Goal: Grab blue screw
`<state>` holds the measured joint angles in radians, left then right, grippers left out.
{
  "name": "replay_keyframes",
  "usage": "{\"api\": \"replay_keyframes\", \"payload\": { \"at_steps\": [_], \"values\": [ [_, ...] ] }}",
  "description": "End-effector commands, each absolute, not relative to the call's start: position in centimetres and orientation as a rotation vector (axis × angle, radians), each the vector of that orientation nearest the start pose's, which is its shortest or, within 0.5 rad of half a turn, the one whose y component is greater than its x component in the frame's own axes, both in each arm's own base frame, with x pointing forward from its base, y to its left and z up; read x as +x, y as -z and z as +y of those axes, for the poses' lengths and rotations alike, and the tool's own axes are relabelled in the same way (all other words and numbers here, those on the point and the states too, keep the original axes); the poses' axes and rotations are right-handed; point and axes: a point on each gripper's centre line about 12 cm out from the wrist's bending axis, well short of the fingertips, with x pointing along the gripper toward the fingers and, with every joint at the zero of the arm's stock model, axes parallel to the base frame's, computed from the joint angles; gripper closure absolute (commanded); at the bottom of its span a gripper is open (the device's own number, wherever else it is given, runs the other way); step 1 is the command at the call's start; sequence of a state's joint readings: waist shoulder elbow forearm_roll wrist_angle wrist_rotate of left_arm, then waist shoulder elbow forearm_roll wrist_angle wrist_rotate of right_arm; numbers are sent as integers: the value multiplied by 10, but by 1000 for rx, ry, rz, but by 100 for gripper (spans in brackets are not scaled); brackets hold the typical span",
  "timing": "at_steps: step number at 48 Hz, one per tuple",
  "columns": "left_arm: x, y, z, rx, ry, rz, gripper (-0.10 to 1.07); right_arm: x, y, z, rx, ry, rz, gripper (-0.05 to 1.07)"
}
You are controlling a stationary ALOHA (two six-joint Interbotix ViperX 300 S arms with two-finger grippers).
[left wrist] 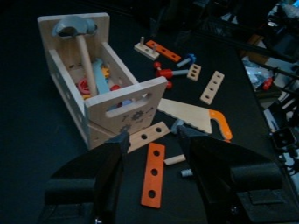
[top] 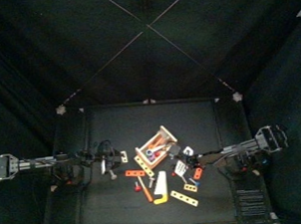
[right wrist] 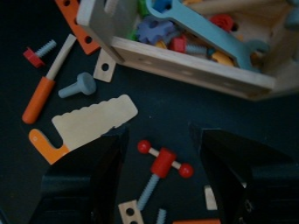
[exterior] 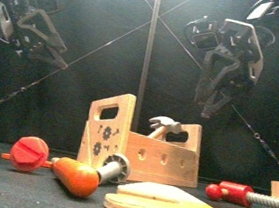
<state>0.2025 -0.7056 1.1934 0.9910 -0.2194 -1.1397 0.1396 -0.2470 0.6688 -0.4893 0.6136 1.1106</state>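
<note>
Blue screw (right wrist: 77, 85) lies beside the saw (right wrist: 84, 125), beyond the wide-spread, empty right gripper (right wrist: 163, 175).

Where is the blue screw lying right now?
In the right wrist view, the blue screw lies on the black table, between the orange-handled screwdriver and the wooden toolbox, just above the toy saw; the right gripper hangs open nearby.

Dim throughout: black curtains and a dark worktop (top: 101, 124) swallow most light. Overhead light falls on the wooden toolbox (left wrist: 100, 83), leaving its pale sides bright beyond the left gripper (left wrist: 163, 179). Both wrist views are soft, their jaws dark and blurred; the front view's nearest wood pieces look slightly unfocused.
</note>
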Motion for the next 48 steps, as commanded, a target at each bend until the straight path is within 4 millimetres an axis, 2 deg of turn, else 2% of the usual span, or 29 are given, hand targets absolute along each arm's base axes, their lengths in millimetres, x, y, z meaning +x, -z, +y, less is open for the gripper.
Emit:
{"api": "replay_keyframes", "payload": {
  "at_steps": [1,13,27,39,48],
  "values": [
    [228,-220,25,-226,-44,333,12,312,-231,15,497,481,829,12],
    [226,-217,23,-246,-42,336,12,287,-230,35,569,585,873,12],
    [227,-217,18,-250,-14,335,12,278,-214,62,581,659,879,12],
    [228,-219,16,-246,2,326,12,261,-205,83,608,785,904,13],
    [227,-219,15,-246,2,326,12,252,-198,100,644,813,939,13]
  ]
}}
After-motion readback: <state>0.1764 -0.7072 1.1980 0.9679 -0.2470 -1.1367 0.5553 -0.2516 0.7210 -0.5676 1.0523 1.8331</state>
